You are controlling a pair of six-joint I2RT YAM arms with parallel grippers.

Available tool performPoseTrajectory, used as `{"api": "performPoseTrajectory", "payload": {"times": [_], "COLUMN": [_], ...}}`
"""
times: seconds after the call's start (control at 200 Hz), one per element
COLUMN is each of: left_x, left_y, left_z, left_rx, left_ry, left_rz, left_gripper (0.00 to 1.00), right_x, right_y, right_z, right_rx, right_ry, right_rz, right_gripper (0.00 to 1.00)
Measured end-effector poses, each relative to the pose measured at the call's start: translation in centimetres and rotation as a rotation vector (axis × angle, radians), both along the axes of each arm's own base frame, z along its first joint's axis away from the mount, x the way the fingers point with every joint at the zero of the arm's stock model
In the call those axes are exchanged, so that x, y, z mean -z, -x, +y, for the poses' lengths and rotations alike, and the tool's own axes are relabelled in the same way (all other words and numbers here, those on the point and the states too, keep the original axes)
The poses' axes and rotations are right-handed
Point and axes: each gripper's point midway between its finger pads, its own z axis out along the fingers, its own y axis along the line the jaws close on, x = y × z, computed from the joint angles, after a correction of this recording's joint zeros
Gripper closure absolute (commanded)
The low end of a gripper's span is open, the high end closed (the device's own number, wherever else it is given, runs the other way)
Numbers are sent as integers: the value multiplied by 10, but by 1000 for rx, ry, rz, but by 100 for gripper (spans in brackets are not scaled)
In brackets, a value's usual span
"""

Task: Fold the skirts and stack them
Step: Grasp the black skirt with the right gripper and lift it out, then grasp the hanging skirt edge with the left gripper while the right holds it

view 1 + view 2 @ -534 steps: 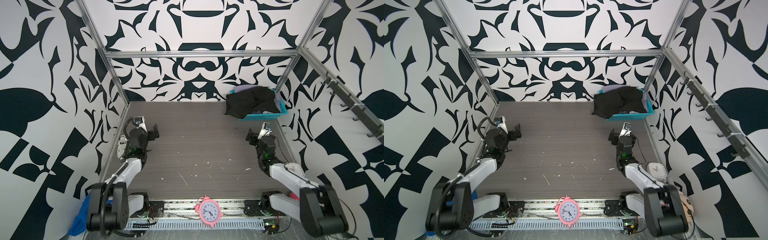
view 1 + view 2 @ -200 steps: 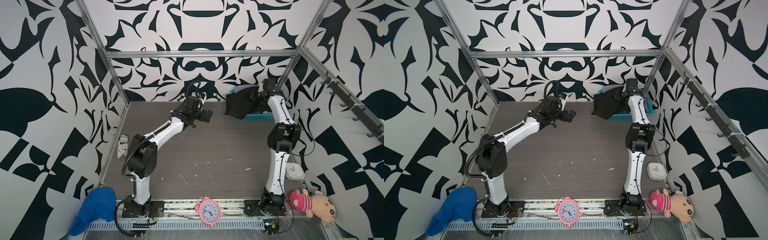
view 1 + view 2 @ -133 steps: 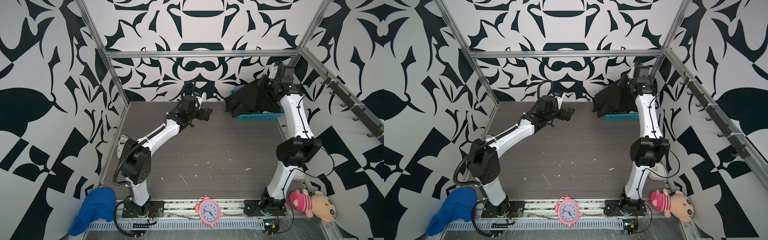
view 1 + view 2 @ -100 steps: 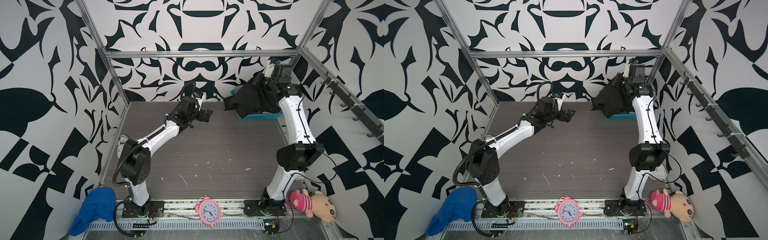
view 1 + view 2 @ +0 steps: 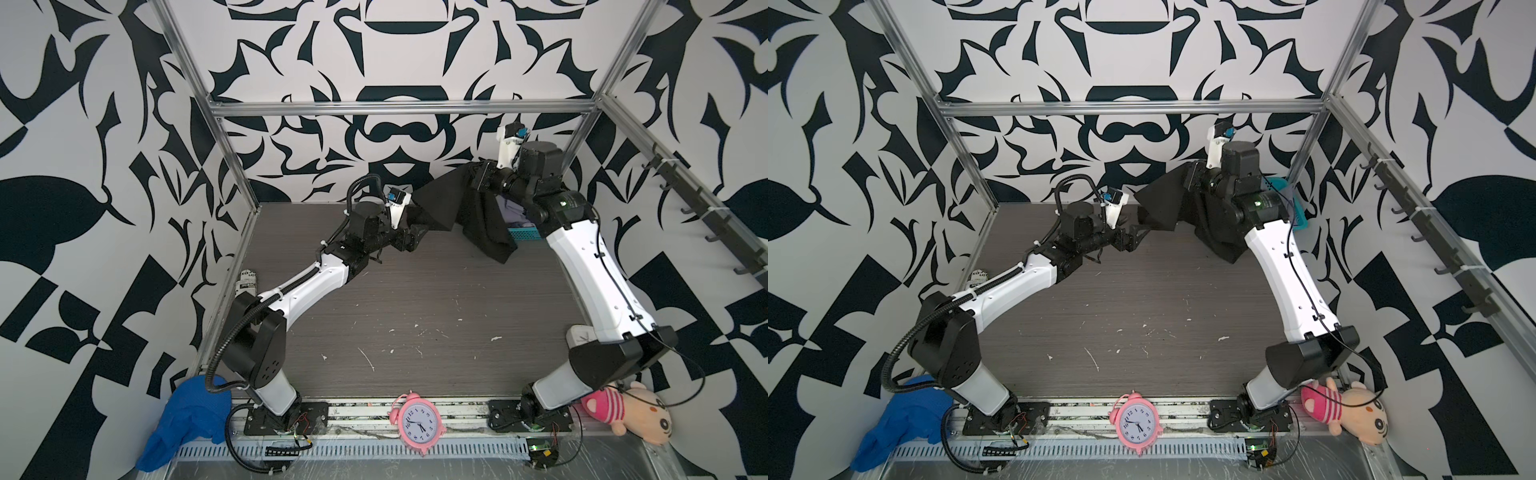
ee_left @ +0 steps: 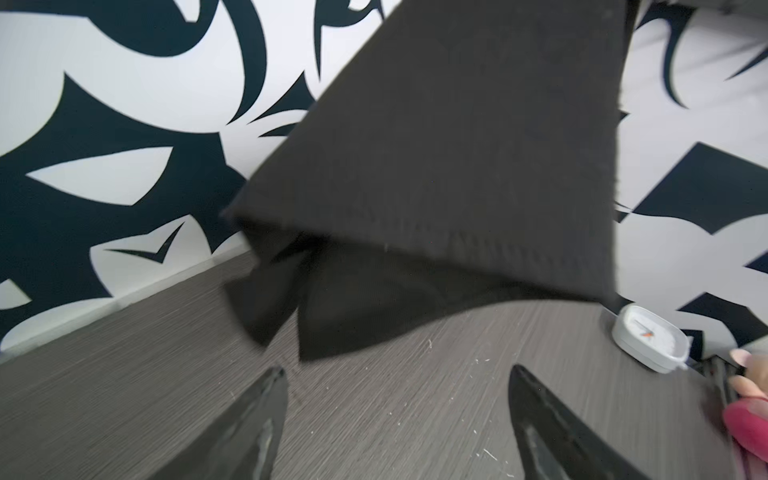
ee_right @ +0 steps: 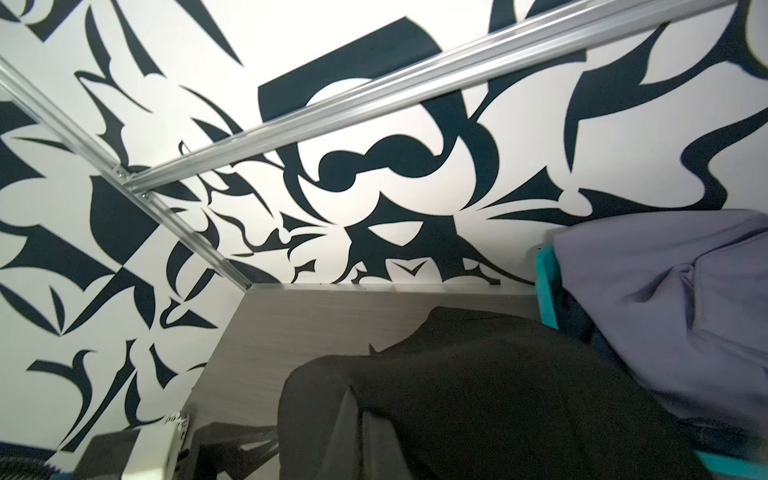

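My right gripper (image 5: 478, 183) is shut on the upper edge of the black skirt (image 5: 469, 212), which hangs in the air at the back right with its lowest corner over the table. In the right wrist view the black skirt (image 7: 498, 395) drapes over the fingers (image 7: 353, 419). My left gripper (image 5: 415, 239) is open just below and left of the skirt's hanging corner. In the left wrist view both fingers (image 6: 257, 424) stand apart over bare table, and the black skirt (image 6: 457, 166) is just beyond them. The lavender-grey skirt (image 7: 665, 299) lies in the teal basket (image 7: 544, 286).
The teal basket (image 5: 525, 235) stands in the back right corner. A pink alarm clock (image 5: 417, 426), a plush toy (image 5: 636, 415) and a bright blue knit cloth (image 5: 187, 419) lie along the front rail. A white timer (image 6: 648, 345) sits by the right wall, and metal frame bars run overhead.
Both arms have risen from their folded pose at the front. The right gripper has lifted the black skirt off the basket and swung it up and left, toward the left gripper at the back middle.
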Motion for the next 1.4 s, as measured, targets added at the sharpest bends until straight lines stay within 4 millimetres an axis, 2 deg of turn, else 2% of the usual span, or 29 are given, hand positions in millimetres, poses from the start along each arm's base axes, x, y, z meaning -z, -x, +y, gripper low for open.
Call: {"api": "performPoseTrajectory", "payload": {"times": [0.1,0.24,0.375,0.45,0.485,0.635,0.745,0.76,0.855,0.945,1.06,1.17,1.335,1.4], "left_x": [10,43,78,95,103,131,139,140,148,156,153,142,127,122], "left_y": [8,19,31,39,43,50,41,39,30,21,10,6,0,-6], "left_z": [5,12,19,24,28,39,40,40,41,40,32,28,27,28], "left_rx": [4,6,11,8,5,-26,-57,-64,-88,-102,-102,-95,-80,-80], "left_ry": [2,-22,-54,-62,-65,-96,-104,-102,-96,-90,-62,-15,56,78], "left_rz": [-3,45,108,134,141,175,186,187,197,219,220,194,168,168], "left_gripper": [20,24,18,16,10,10,14,18,23,23,26,38,82,85], "right_x": [24,96,167,188,194,196,192,192,191,192,193,193,198,200], "right_y": [1,-16,-28,-31,-31,-33,-35,-35,-35,-36,-36,-36,-35,-35], "right_z": [18,46,63,67,67,67,69,69,70,70,70,70,69,69], "right_rx": [-24,-51,-61,-62,-60,-58,-59,-59,-61,-60,-58,-55,-48,-46], "right_ry": [-26,-19,10,21,23,12,-5,-6,-13,-15,-19,-25,-28,-27], "right_rz": [22,157,297,336,348,341,325,323,320,320,323,325,334,336], "right_gripper": [100,100,100,100,100,100,100,100,100,100,100,100,100,100]}}
